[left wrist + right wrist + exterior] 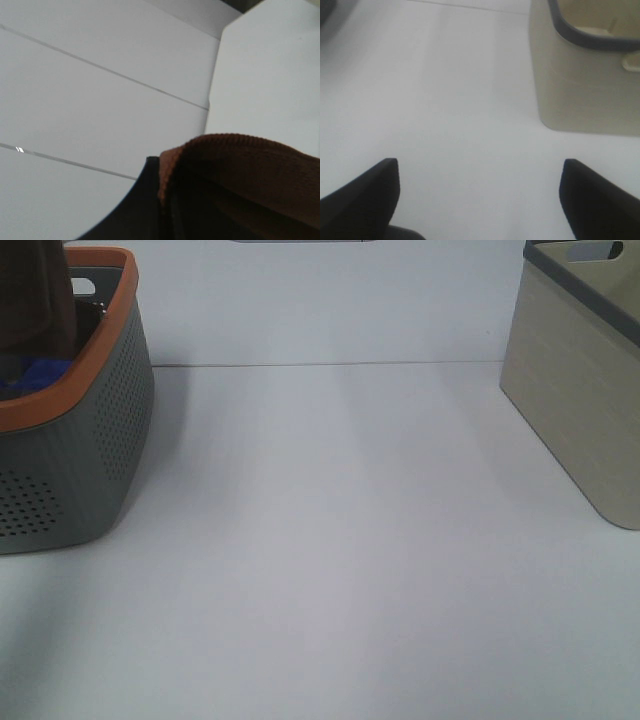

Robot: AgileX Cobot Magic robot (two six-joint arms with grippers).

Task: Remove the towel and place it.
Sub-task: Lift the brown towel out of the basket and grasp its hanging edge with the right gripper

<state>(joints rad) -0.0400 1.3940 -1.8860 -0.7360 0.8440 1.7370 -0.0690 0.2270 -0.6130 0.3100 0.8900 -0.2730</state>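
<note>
The towel (pixel 35 295), dark reddish-brown, hangs down over the grey basket at the far left edge of the exterior high view, its top cut off by the frame. In the left wrist view the towel (pixel 245 170) fills the lower corner, bunched against a dark finger (pixel 132 212); my left gripper (pixel 167 215) is shut on the towel. My right gripper (pixel 480 197) is open above the bare white table, nothing between its fingers. Neither gripper shows in the exterior high view.
A grey perforated basket with an orange rim (pixel 105 335) stands at the left with a blue cloth (pixel 35 375) inside. A beige bin with a dark grey rim (pixel 575 410) stands at the right, also seen as the beige bin (pixel 580 95). White table (pixel 330 540) lies between them.
</note>
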